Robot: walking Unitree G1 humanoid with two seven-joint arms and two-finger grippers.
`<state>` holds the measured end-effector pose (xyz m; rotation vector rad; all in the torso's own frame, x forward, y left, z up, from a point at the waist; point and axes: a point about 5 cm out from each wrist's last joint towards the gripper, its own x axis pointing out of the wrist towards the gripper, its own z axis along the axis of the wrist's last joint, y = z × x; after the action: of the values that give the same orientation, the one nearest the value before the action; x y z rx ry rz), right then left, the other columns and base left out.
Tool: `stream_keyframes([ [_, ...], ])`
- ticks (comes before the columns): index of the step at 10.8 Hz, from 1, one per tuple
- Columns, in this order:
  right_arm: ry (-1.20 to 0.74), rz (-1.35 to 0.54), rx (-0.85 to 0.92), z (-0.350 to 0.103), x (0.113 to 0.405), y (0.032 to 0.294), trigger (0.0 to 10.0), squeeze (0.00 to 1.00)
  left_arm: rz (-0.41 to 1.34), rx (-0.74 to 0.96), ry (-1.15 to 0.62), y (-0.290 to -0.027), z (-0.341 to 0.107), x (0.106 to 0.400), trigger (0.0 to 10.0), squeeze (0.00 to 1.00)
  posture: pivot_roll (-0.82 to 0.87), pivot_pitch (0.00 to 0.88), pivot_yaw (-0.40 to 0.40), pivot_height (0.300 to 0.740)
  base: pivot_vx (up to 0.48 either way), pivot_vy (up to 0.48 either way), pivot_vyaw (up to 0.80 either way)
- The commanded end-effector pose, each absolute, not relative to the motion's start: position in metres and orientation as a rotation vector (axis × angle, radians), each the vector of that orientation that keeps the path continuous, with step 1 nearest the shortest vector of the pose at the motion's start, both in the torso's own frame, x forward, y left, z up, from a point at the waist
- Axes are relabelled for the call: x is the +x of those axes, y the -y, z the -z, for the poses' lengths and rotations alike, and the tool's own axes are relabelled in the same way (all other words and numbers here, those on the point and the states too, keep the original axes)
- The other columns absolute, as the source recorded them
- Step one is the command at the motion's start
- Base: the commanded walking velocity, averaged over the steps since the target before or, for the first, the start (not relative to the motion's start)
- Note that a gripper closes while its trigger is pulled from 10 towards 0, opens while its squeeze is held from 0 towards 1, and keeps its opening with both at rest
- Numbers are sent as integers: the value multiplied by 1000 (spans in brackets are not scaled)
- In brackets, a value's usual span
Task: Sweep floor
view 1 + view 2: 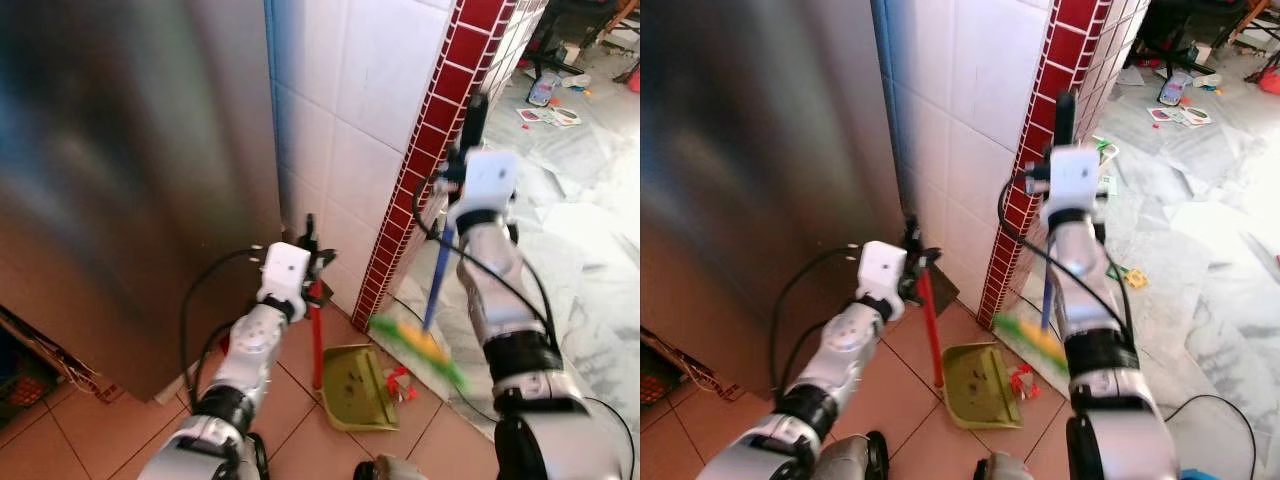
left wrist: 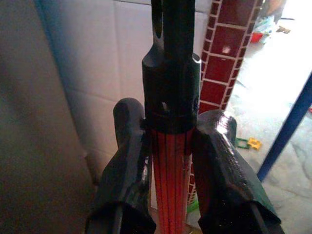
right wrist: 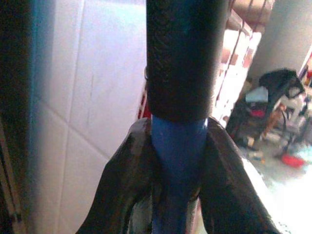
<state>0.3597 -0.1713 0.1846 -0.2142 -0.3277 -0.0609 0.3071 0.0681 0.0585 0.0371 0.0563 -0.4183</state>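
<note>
Broom [image 1: 432, 320], with its blue handle and green and yellow bristle head, stands slanted at the foot of the red brick column [image 1: 440, 140], its bristles resting on the floor where the terracotta tiles [image 1: 100, 430] meet the pale marble floor [image 1: 590, 240]. The right gripper [image 3: 179, 146] has its 2 fingers clenched on the blue shaft just below the black grip, high up, which gives leverage for dragging the head across the floor. The left gripper [image 2: 170, 161] has its fingers clamped on the red handle of the dustpan [image 1: 355, 385], just under that handle's black cap; holding it upright keeps the olive pan flat on the tiles with its mouth turned toward the bristles. Small red scraps [image 1: 400, 382] lie on the tiles between pan and broom head, just beside the pan's edge, so the pair looks set to gather them. A stainless steel fridge [image 1: 120, 180] and white wall tiles [image 1: 340, 120] close in the left side, leaving a tight corner. More litter [image 1: 548, 112] lies well apart on the marble beyond the column, so much of the sweeping seems left to do.
</note>
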Motion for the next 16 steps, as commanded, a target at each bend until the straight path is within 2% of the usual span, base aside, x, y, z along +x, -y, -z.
stream_keyframes([
  [1,432,62,-266,-208,362,172,10000,0,422,55,-27,-70,-65,309,10000,0,-71,94,-36,740,0,0,0],
  [3,466,84,-347,-210,364,178,10000,0,380,78,-6,-82,-71,308,10000,0,-52,93,-29,740,0,0,0],
  [6,365,95,-322,-179,363,181,10000,0,314,81,23,-99,-71,297,10000,0,-3,100,-42,740,0,0,0],
  [7,315,98,-317,-166,362,180,10000,0,302,77,14,-97,-71,297,10000,0,-4,101,-52,740,0,0,0],
  [8,189,100,-238,-143,361,174,10000,0,304,61,3,-89,-71,297,10000,0,-11,98,-61,740,0,0,0],
  [10,103,78,-105,-133,362,163,10000,0,324,47,5,-79,-72,296,10000,0,-27,91,-71,740,0,0,0],
  [11,97,22,17,-141,365,149,10000,0,330,39,0,-73,-73,298,10000,0,-53,84,-79,740,0,0,0],
  [15,215,-126,207,-192,369,127,10000,0,365,31,-18,-66,-71,299,10000,0,-77,77,-49,740,0,0,0],
  [16,268,-161,205,-208,369,126,10000,0,387,26,-32,-65,-70,298,10000,0,-82,75,-43,740,0,0,0],
])
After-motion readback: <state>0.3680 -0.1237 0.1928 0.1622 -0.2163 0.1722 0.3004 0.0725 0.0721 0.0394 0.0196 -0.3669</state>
